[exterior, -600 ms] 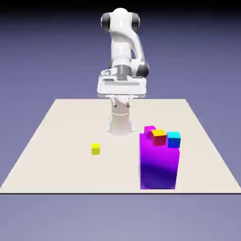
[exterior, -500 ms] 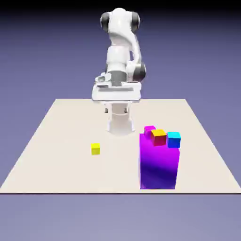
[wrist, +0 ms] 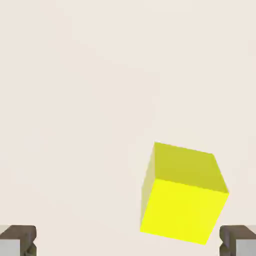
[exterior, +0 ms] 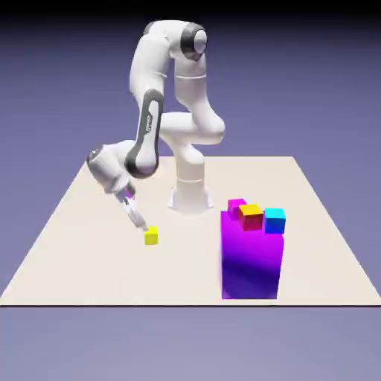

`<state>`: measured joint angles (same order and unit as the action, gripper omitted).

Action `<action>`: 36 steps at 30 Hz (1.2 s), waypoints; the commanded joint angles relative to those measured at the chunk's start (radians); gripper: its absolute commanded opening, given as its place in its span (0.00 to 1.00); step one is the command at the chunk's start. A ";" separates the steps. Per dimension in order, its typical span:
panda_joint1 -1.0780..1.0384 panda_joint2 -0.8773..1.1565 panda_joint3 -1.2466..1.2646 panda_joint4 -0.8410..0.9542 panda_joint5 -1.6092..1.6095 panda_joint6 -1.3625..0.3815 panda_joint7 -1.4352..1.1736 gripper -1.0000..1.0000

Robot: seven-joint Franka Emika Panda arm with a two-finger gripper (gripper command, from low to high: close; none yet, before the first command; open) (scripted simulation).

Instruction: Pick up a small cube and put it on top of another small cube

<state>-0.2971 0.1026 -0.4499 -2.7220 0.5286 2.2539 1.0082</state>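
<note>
**A:** Where is your yellow cube (exterior: 151, 236) right now?

**B:** It sits on the table (exterior: 74, 245), toward the exterior view's left and well apart from the tall purple block (exterior: 251, 260). Nothing is holding it; it rests flat on the surface.

**A:** And your gripper (exterior: 138, 222)?

**B:** It is down low, tilted, just beside the cube on its upper-left side in the exterior view. In the hand view you can see both finger tips (wrist: 18, 240) at the bottom corners, spread wide, so the jaws stand open. The cube (wrist: 183, 193) shows large between them, but off to the right, close to the right tip and far from the left one. It looks rotated relative to the fingers.

**A:** Are the tips touching it?

**B:** You can't tell for sure; in the hand view there is a thin gap between the cube and the right tip.

**A:** What about the other cubes?

**B:** On top of the purple block you have a red-orange cube (exterior: 251, 216) and a cyan cube (exterior: 274, 219) side by side, with a small magenta piece (exterior: 236, 203) behind the red-orange one.
</note>
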 commanded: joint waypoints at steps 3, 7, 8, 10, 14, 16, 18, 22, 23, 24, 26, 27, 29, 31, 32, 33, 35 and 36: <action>-0.006 0.068 0.045 0.000 0.087 0.047 -0.060 0.50; -0.019 0.201 0.133 0.001 0.256 0.138 -0.177 0.50; -0.019 0.201 0.133 0.001 0.256 0.138 -0.177 0.00; -0.016 0.167 0.111 0.000 0.212 0.114 -0.147 0.00; -0.003 0.030 0.020 0.000 0.038 0.021 -0.027 0.00; 0.000 0.002 0.040 0.034 -0.004 -0.023 0.029 0.00; -0.001 0.007 0.113 0.095 -0.012 -0.064 0.080 0.00; -0.002 0.016 0.258 0.218 -0.027 -0.145 0.183 0.00; -0.002 0.018 0.294 0.248 -0.030 -0.166 0.209 0.00; -0.002 0.020 0.330 0.279 -0.034 -0.186 0.234 0.00; -0.003 0.024 0.403 0.340 -0.041 -0.227 0.286 0.00; -0.003 0.027 0.439 0.371 -0.045 -0.247 0.311 0.00; -0.004 0.031 0.512 0.432 -0.053 -0.288 0.363 0.00; -0.004 0.035 0.584 0.493 -0.060 -0.329 0.414 0.00; -0.004 0.038 0.620 0.524 -0.064 -0.349 0.440 0.00; -0.005 0.040 0.657 0.554 -0.068 -0.370 0.465 0.00; -0.005 0.044 0.729 0.615 -0.075 -0.410 0.517 0.00; -0.006 0.046 0.765 0.646 -0.079 -0.431 0.543 0.00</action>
<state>-0.3007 0.1490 0.3153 -2.0762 0.4517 1.8240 1.5501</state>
